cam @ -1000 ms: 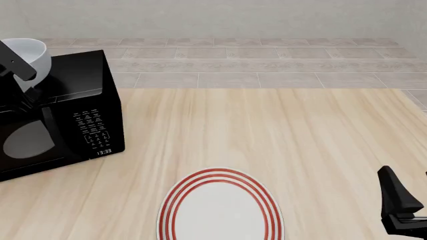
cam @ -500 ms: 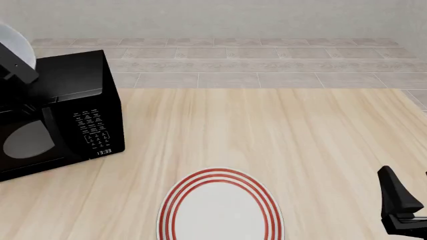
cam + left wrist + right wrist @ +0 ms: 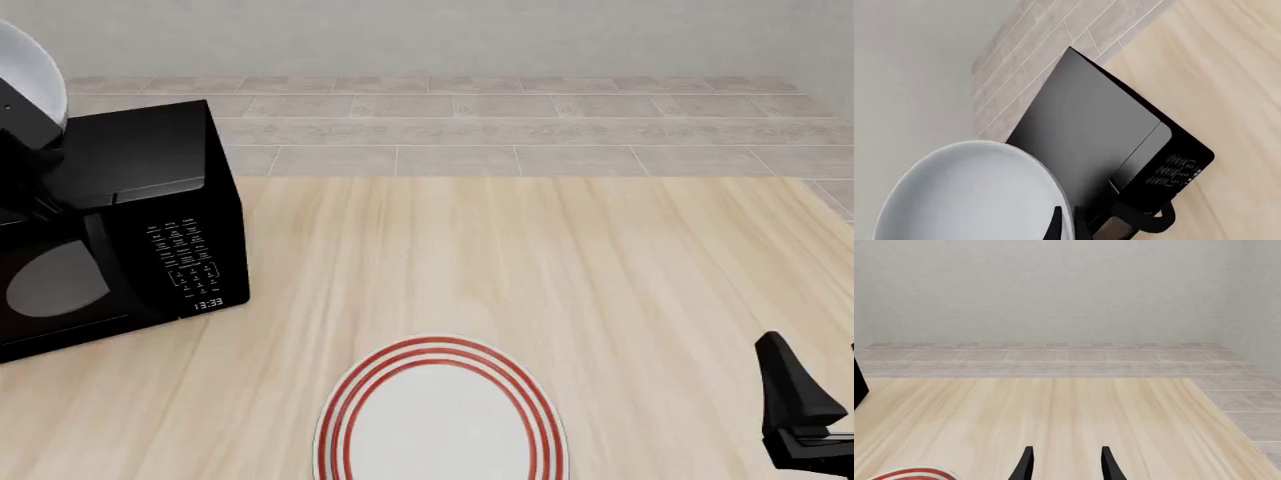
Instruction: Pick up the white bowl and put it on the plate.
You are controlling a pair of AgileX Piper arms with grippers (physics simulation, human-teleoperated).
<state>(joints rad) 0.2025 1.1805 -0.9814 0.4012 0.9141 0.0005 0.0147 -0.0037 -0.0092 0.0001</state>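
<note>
Compared with half a second ago, the plain deep white bowl (image 3: 32, 68) shows a little more of itself above the black box-shaped microwave oven (image 3: 127, 225), having risen slightly at the picture's border. It hangs tilted over the microwave's top, its rim pinched by the left jaws (image 3: 1066, 226), one finger inside and one outside the wall. The flat white plate with red rings (image 3: 441, 412) lies on the pale wooden surface (image 3: 534, 270), well apart from the microwave. The right jaws (image 3: 1065, 463) stand narrowly parted, holding nothing, beyond the plate from the microwave.
</note>
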